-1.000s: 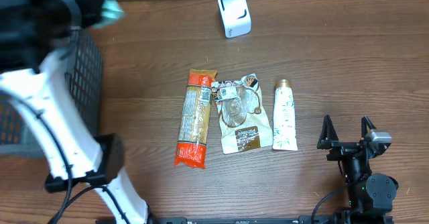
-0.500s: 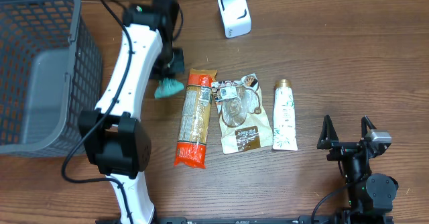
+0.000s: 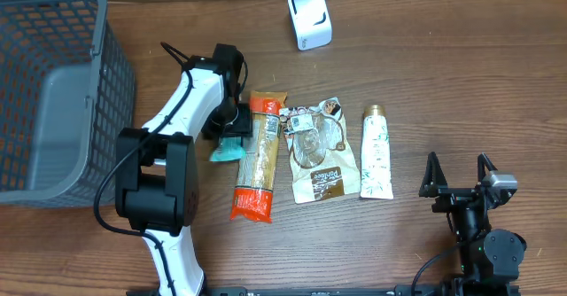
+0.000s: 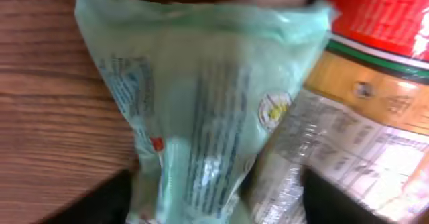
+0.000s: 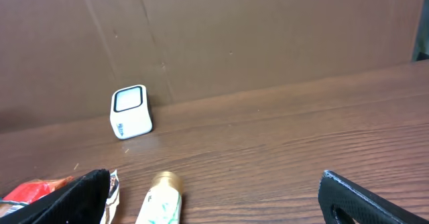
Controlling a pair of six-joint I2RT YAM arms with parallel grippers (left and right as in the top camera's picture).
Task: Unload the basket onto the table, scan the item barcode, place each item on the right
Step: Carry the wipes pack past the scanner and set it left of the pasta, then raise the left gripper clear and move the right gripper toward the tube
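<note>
A teal plastic packet (image 3: pixel 226 149) lies on the wooden table, its right edge against the long pasta pack (image 3: pixel 255 159). My left gripper (image 3: pixel 229 135) hangs right over it, open. In the left wrist view the teal packet (image 4: pixel 201 117) fills the middle, printed side up, and my left gripper (image 4: pixel 214 207) has its dark fingers spread to either side of the packet's near end. The white barcode scanner (image 3: pixel 310 18) stands at the back of the table and shows again as the scanner (image 5: pixel 131 112). My right gripper (image 3: pixel 459 174) rests open at the front right, holding nothing.
A grey mesh basket (image 3: pixel 117 92) stands at the far left. Right of the pasta pack lie a clear pouch with a brown label (image 3: pixel 319 154) and a white tube with a gold cap (image 3: pixel 376 151). A cardboard wall (image 5: pixel 268 36) backs the table.
My left arm swung from over the basket to the table, lowered the teal packet beside the pasta pack and opened its jaws. The right arm has not moved.
</note>
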